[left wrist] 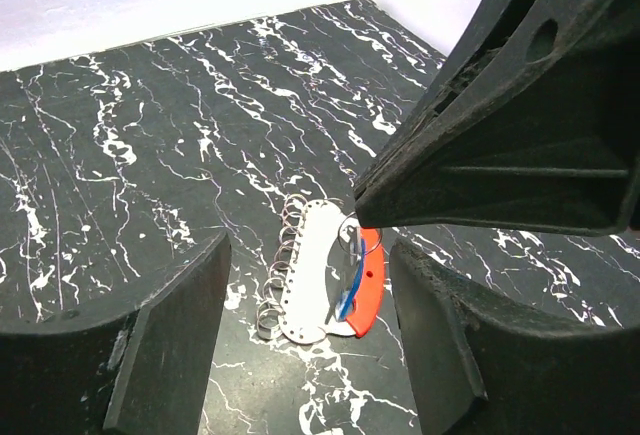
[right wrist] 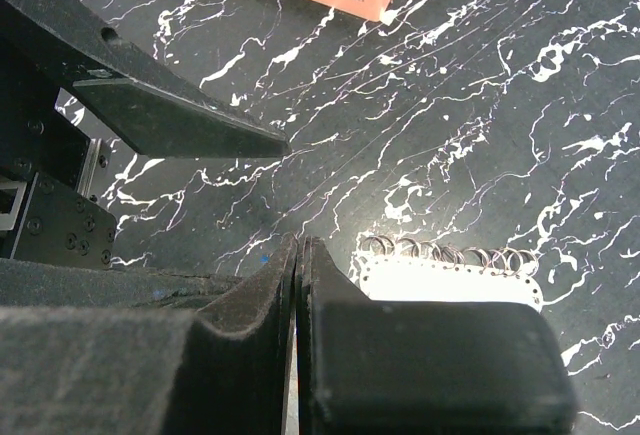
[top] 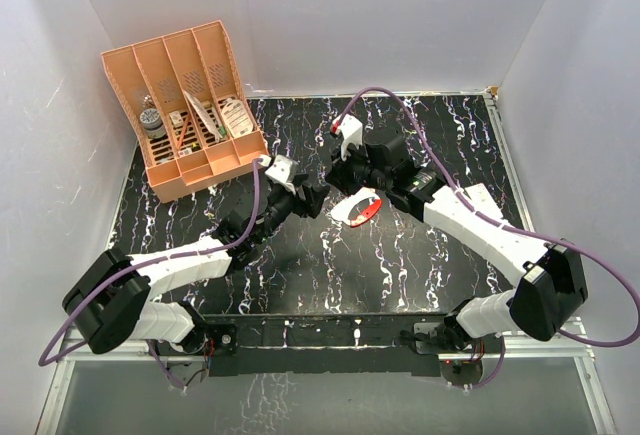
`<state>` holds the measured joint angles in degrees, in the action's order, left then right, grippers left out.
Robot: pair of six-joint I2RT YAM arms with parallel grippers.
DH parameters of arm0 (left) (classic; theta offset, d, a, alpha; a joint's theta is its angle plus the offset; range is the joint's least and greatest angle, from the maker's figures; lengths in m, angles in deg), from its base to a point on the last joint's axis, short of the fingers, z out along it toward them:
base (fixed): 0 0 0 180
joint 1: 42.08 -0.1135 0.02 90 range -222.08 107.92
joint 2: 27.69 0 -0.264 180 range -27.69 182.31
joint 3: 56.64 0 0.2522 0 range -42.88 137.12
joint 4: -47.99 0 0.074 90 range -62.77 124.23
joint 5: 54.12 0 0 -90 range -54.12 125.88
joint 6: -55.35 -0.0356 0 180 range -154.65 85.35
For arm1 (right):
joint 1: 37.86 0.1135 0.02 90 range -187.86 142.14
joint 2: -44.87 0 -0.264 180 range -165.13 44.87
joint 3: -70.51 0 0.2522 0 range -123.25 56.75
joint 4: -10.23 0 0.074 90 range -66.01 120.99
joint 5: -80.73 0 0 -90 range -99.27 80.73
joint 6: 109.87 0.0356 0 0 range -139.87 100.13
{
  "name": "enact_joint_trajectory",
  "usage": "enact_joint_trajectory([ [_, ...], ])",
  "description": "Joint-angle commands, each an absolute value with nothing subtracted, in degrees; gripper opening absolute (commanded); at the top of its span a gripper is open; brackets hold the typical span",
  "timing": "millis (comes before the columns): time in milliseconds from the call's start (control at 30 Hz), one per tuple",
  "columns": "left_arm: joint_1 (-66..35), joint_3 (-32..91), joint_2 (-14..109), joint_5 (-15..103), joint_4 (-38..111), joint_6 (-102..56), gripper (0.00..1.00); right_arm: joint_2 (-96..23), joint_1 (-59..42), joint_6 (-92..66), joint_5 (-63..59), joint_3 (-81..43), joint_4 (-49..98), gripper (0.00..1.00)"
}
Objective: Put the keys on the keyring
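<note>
Left tool (left wrist: pixel 312 247) is spread wide with nothing between its fingers (left wrist: pixel 170 345); I have it pointed level at the right tool's tip and the key. The keyring is about mid-desk, between the two tools in the top view, on the black marbled desk (top: pixel 300 275). It has a pale flat side facing the left tool and a curved red side facing away. A row of small wire rings (left wrist: pixel 283 267) runs along the pale edge. The key (left wrist: pixel 347 290) has a blue head and is tiny. I can't tell whether it's threaded on the keyring. Right tool (right wrist: pixel 298 255) is pressed together, and its tip is well above the keyring, right by the key. I can't make out whether anything thin is caught between its fingers. From the right wrist view I get the pale plate and rings just beside the closed fingers, with one left finger up at the left. An orange file rack (top: pixel 190 105) is at the desk's back left corner, well apart from the tools, with a few small items in its slots. A purple cable (top: pixel 420 120) loops over the right arm.
</note>
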<state>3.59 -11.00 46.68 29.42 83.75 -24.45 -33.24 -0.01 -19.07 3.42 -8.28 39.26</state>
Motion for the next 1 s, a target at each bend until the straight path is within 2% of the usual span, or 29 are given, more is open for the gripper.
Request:
enact_joint_trajectory([
  [0, 3.8, -10.98, 45.92, 31.92, 86.36, -25.38, 0.62, -31.83, -0.3, -21.64, 6.12, -11.1, 38.23, 0.0],
  [733, 3.8, -11.23, 47.68, 35.31, 88.13, -25.51, 0.42, -28.63, -0.44, -23.35, 8.69, -8.9, 36.48, 0.0],
  [967, 3.8, -11.73, 47.21, 34.83, 89.57, -25.59, 0.3, -28.33, -0.42, -23.11, 8.66, -8.14, 36.13, 0.0],
])
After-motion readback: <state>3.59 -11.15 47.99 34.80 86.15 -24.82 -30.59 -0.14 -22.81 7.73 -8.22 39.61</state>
